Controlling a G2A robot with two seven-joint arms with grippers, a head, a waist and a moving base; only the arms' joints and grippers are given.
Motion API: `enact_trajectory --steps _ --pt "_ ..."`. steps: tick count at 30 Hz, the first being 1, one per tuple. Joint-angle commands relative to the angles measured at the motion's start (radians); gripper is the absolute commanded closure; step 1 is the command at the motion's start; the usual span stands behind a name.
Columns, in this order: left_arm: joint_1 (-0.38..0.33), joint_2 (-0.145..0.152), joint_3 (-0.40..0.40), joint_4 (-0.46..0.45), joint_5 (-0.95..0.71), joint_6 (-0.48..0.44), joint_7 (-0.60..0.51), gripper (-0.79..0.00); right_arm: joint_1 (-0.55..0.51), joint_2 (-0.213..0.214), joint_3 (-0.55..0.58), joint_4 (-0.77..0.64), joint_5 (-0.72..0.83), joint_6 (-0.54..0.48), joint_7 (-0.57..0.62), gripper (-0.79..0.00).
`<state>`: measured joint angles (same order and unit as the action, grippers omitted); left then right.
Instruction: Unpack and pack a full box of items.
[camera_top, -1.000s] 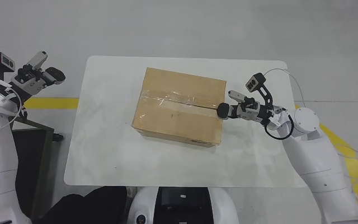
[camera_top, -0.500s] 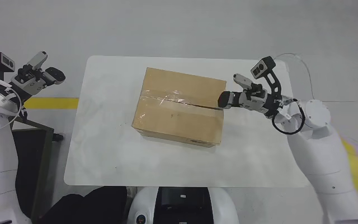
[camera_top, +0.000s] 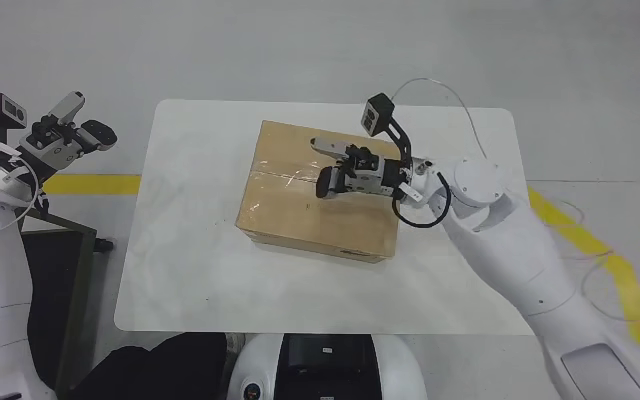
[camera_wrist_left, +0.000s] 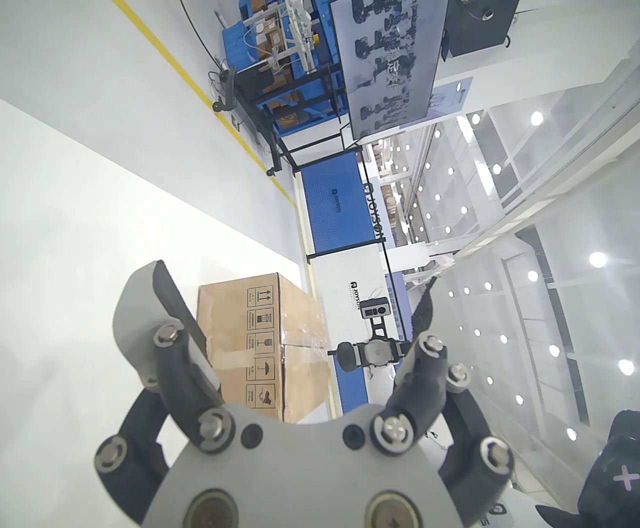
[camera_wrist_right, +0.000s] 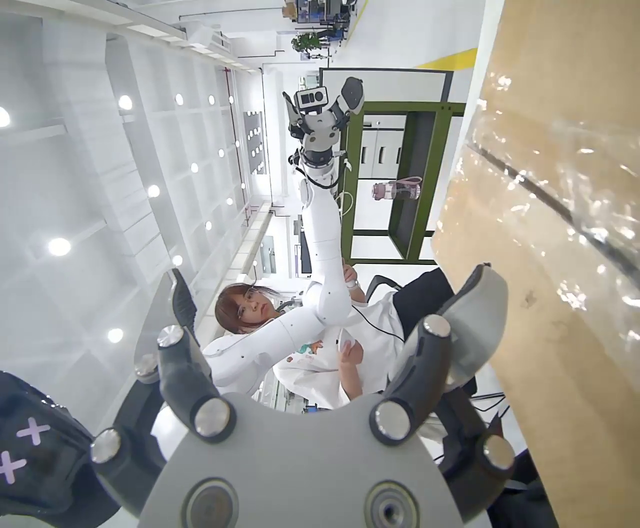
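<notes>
A closed cardboard box (camera_top: 300, 215) sealed with clear tape (camera_top: 290, 178) stands in the middle of the white table (camera_top: 190, 260). My right gripper (camera_top: 320, 166) hangs open over the box's top, above the taped seam, with nothing between its fingers. In the right wrist view the right gripper (camera_wrist_right: 330, 295) is open, and one finger (camera_wrist_right: 475, 305) is close beside the box (camera_wrist_right: 565, 260). My left gripper (camera_top: 85, 118) is held off the table's far left corner, open and empty. The left wrist view shows the left gripper (camera_wrist_left: 295, 305) with the box (camera_wrist_left: 265, 345) far off.
A dark green-framed stand (camera_top: 60, 270) sits on the floor left of the table. A yellow floor line (camera_top: 95, 184) runs past both table ends. Bare table surface surrounds the box on all sides.
My right arm has swung from the box's right side inward over its top, towards the taped seam. The left arm and the box have not moved.
</notes>
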<state>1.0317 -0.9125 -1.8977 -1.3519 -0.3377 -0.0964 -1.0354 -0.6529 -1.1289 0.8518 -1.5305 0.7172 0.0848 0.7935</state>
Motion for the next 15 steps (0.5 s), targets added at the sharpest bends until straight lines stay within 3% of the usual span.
enact_trajectory --steps 1,15 --pt "0.000 0.000 0.000 0.000 0.000 0.000 0.000 -0.785 0.022 -0.014 -0.027 0.022 0.004 0.001 -0.013 -0.785" --pt "0.000 0.000 0.000 0.000 0.000 0.000 0.000 -0.785 0.129 -0.104 -0.162 0.129 -0.005 0.024 -0.085 -0.785"
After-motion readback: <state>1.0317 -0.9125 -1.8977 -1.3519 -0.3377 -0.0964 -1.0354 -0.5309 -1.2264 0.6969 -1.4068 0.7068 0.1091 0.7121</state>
